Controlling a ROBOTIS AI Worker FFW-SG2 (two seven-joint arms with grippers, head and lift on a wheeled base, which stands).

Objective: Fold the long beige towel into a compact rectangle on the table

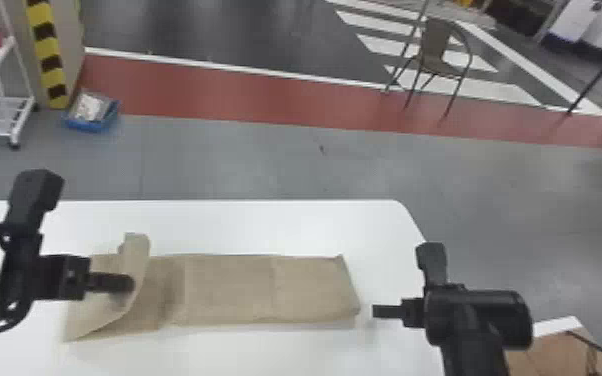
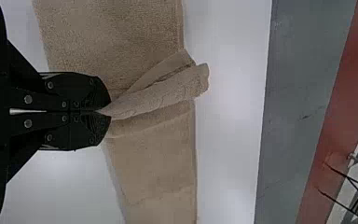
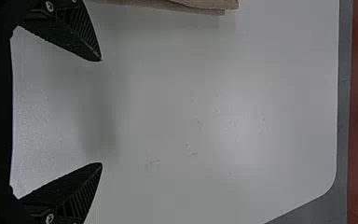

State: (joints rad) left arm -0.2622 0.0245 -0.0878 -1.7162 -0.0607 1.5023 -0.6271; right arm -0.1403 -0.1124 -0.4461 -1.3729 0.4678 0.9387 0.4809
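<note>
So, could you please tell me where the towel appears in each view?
Head view: the towel lies across the white table, left of centre.
Left wrist view: its raised fold is in the left gripper.
Right wrist view: its right end, at the picture's edge.
Shared landmark: the red floor strip.

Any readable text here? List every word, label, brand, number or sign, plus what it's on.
None that I can read.
Towel and table: no lettering visible.
Left claw, right claw: screws and ridges, no legible marks.
Column: yellow and black stripes, no words.
Blue tray on the floor: contents too blurred to tell if anything is printed.
</note>
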